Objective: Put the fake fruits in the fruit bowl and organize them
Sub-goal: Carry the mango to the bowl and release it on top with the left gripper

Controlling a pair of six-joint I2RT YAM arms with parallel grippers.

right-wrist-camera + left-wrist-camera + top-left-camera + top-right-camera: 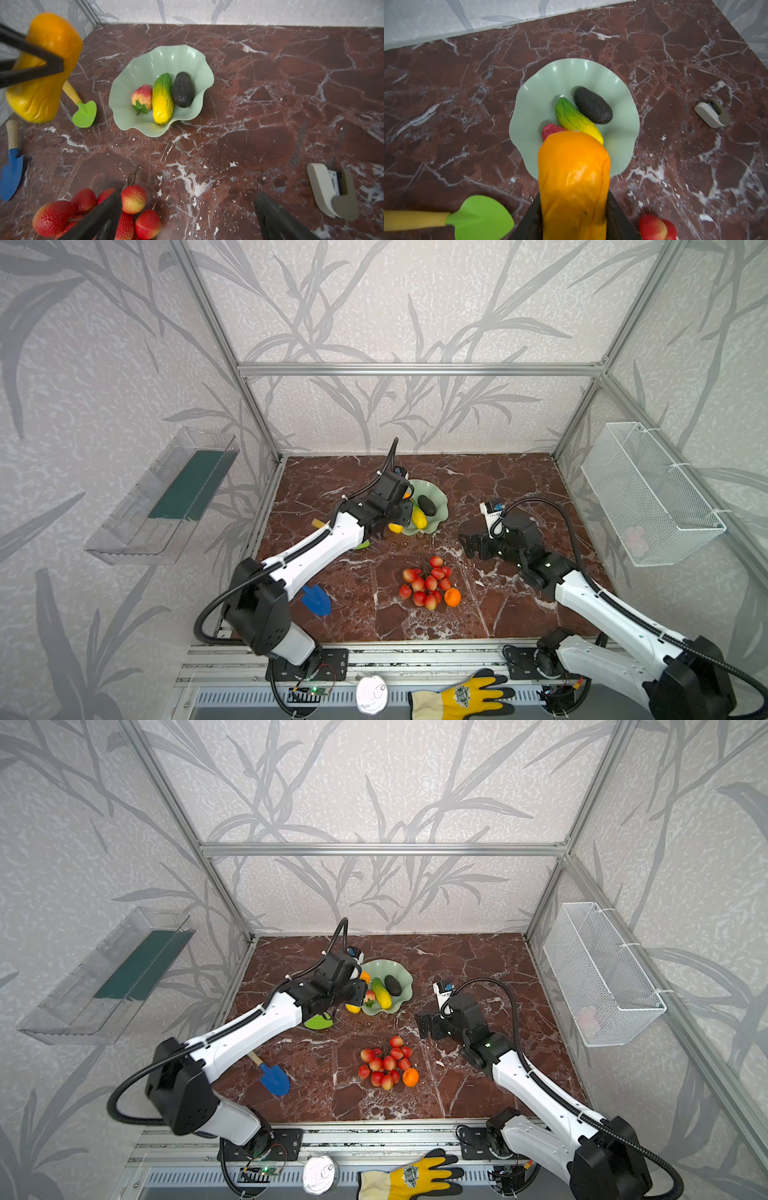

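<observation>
Left arm: reaches from its base at the near left edge diagonally toward the far middle of the marble table (498,614). The white forearm is raised and the wrist is bent down at the left side of the fruit bowl (166,58).
Left gripper (355,994): clamped tight on the yellow-orange oblong fruit (574,176), with a black finger on each flank. The fruit stands roughly upright, orange end up and yellow end down.
Held fruit, place: just beside the bowl's left rim in both top views, right of the blade of the green shovel (85,113). I cannot tell whether its lower end clears the table.
Right arm: comes in from the near right corner with the forearm angled toward the middle. The wrist is folded so the gripper points left, well above the table.
Right gripper (189,199): spread wide, nothing between the fingers. It sits right of the bowl, beyond the bunch of red berries (428,583). One finger overlaps the bunch in the right wrist view, but they do not touch.
In the bowl: strawberry (142,96), green-yellow oblong (163,97) and avocado (183,89), side by side and touching.
On the table: the berry bunch lies near the middle, with the small orange (452,597) against its near right side.
Elsewhere: the blue shovel (274,1079) lies near the left arm's forearm.
</observation>
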